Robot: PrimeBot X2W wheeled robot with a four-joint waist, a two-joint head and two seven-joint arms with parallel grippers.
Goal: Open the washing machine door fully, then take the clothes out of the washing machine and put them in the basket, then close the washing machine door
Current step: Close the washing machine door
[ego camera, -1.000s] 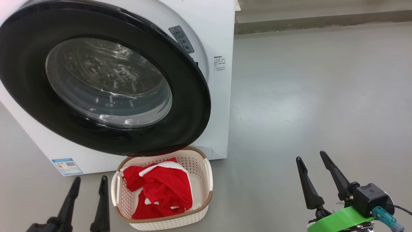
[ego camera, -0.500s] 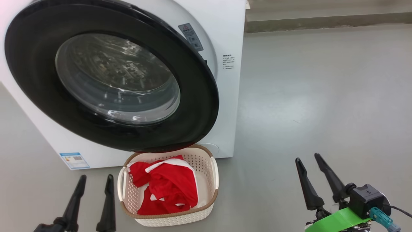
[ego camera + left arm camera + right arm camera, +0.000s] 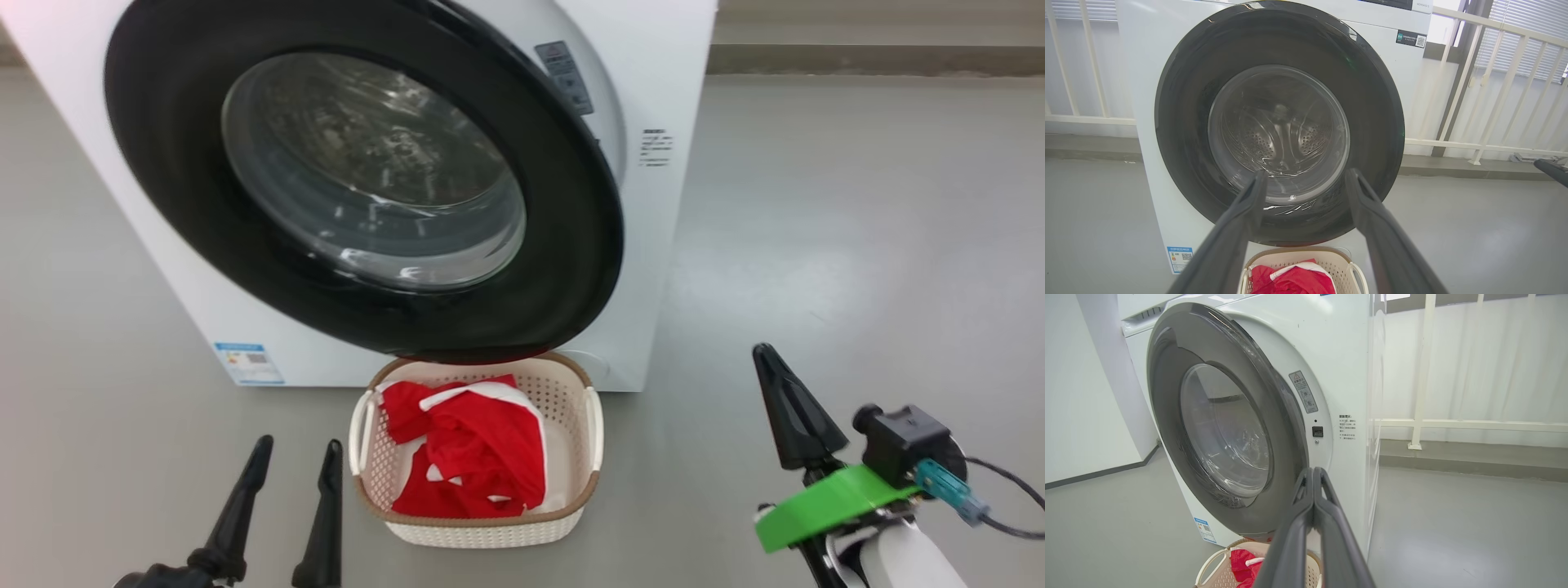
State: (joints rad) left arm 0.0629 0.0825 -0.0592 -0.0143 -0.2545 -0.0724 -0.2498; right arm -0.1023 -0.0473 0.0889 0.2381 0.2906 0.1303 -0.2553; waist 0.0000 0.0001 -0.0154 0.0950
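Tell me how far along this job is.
Done: the clothes lie in the basket; no red shows through the glass. In hand: the washing machine door stands ajar, latch socket exposed. Left: pushing it shut; neither the left gripper nor the right gripper touches it.

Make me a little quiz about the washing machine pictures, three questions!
1. True or false: the clothes lie in the basket.
2. Pick one: which gripper has its fingers pressed together? A left, B right, C both.
3. Fill in: the wide rim of the washing machine door is coloured ____.

Key
1. True.
2. B: the right gripper is shut on nothing, and the left gripper is open.
3. Black.
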